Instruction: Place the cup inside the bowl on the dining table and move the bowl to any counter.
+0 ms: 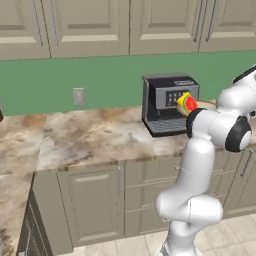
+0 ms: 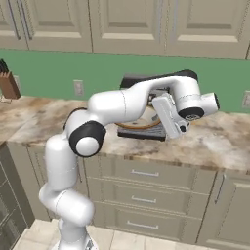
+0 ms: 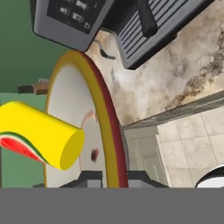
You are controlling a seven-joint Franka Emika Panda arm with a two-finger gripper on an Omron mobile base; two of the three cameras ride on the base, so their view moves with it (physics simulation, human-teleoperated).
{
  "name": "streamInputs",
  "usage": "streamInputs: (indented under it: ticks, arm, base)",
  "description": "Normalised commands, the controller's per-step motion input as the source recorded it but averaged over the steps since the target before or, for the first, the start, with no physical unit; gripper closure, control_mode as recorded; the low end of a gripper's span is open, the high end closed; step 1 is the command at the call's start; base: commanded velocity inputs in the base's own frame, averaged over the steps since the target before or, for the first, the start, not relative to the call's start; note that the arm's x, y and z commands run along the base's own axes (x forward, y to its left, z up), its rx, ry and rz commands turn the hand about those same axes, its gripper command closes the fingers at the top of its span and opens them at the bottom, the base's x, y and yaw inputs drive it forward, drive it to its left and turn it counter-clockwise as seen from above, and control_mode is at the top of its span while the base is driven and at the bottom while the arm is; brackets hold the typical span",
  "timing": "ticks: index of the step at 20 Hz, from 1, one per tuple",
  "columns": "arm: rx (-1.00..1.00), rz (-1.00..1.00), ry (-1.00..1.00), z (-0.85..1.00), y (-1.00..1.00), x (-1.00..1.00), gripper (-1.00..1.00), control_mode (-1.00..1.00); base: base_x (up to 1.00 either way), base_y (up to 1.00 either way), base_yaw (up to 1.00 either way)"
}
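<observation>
We have the bowl (image 3: 78, 131) pinched by its rim: in the hand view our two dark fingertips (image 3: 94, 178) close on the yellow and red edge at six o'clock, one on each face, so the gripper (image 3: 111, 179) is nearly shut with only the rim's thickness between its jaws. The bowl hangs edge-on to that camera. The cup (image 3: 41, 135) sits against the bowl's inside, sticking out toward nine o'clock, its red mark showing underneath.

From the left base view the cup (image 1: 187, 103) peeks out just in front of the coffee machine (image 1: 167, 102). In the right base view the bowl (image 2: 139, 122) shows as a tan arc behind the forearm, just above the machine's drip tray.

We judge the cup step done and the carry nearly over: the load is already above the counter (image 2: 215, 139). Next we should level the bowl, move it clear of the coffee machine onto bare stone, lower gently, then release, watching that the cup doesn't roll out.
</observation>
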Motion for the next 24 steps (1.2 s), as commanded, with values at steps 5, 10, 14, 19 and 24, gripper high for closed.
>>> streamInputs:
  ticks: [5,10,14,19,24]
  arm:
    - [0.00,0.00,0.00,0.00,0.00,0.00,1.00,1.00]
    - [0.00,0.00,0.00,0.00,0.00,0.00,1.00,1.00]
    - [0.00,0.00,0.00,0.00,0.00,0.00,1.00,1.00]
    - [0.00,0.00,0.00,0.00,0.00,0.00,1.00,1.00]
    - [0.00,0.00,0.00,0.00,0.00,0.00,1.00,1.00]
  base:
    - [0.45,0.52,0.00]
    - [0.29,0.71,0.00]
    - [0.26,0.69,0.00]
    - [0.30,0.69,0.00]
    - [0.27,0.57,0.00]
